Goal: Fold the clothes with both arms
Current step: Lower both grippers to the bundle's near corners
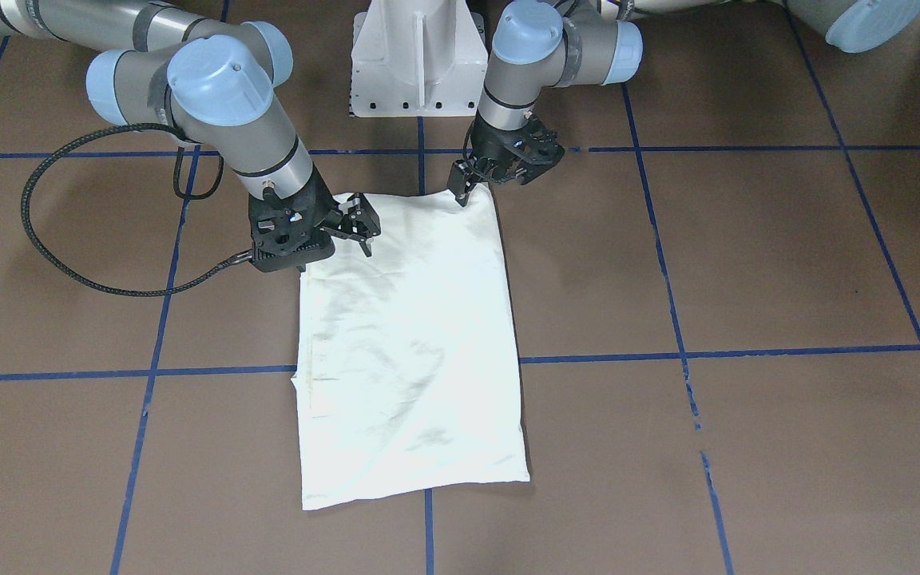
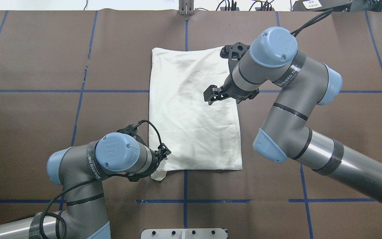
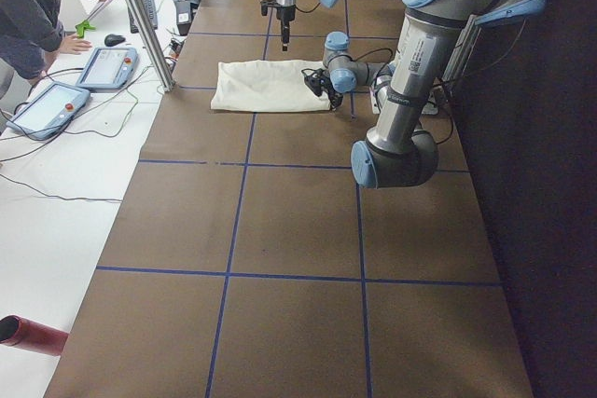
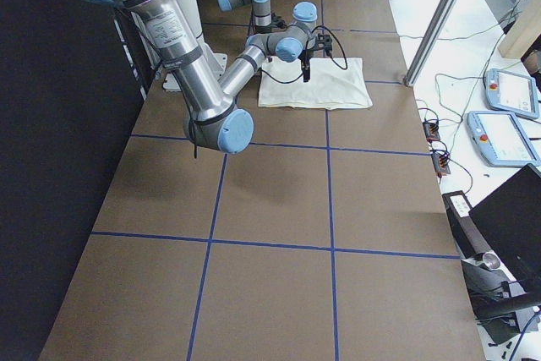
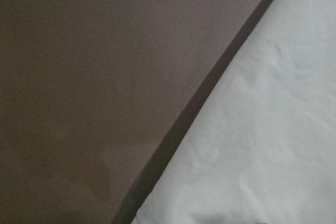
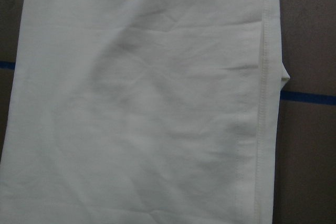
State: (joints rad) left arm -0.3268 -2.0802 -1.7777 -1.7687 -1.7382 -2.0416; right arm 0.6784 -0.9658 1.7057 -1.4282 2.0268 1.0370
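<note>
The cream-white folded shirt (image 2: 194, 113), plain side up and creased into a long rectangle, lies flat in the middle of the brown paper-covered bench (image 2: 28, 116). Its long sides run away from the robot. It straddles the centre line of the blue tape lines (image 2: 111, 91) that grid the surface, and 1 cross line passes under it. A stitched hem (image 6: 265, 103) runs down 1 long edge in the right wrist view, with a small tab of cloth poking out beside it. The black left gripper (image 1: 500, 172) sits low at the shirt's corner nearest the robot on its left. Its 2 fingers (image 1: 461, 185) look spread apart, and 1 tip is right at the corner, though contact cannot be made out. A small lump of cloth juts past the near edge there. The left wrist view shows only the shirt's edge crossing the bench diagonally. The black right gripper (image 2: 211, 95) hangs above the right-hand part of the shirt, clear of the cloth, with its fingers (image 2: 210, 99) apart and nothing between them. The white metal pedestal (image 1: 416, 64) stands at the robot's edge of the bench. Beyond the far edge, on a white side table, lie 2 grey tablets (image 3: 107, 67), with a person in a dark sleeve (image 3: 37, 6) beside them.
</note>
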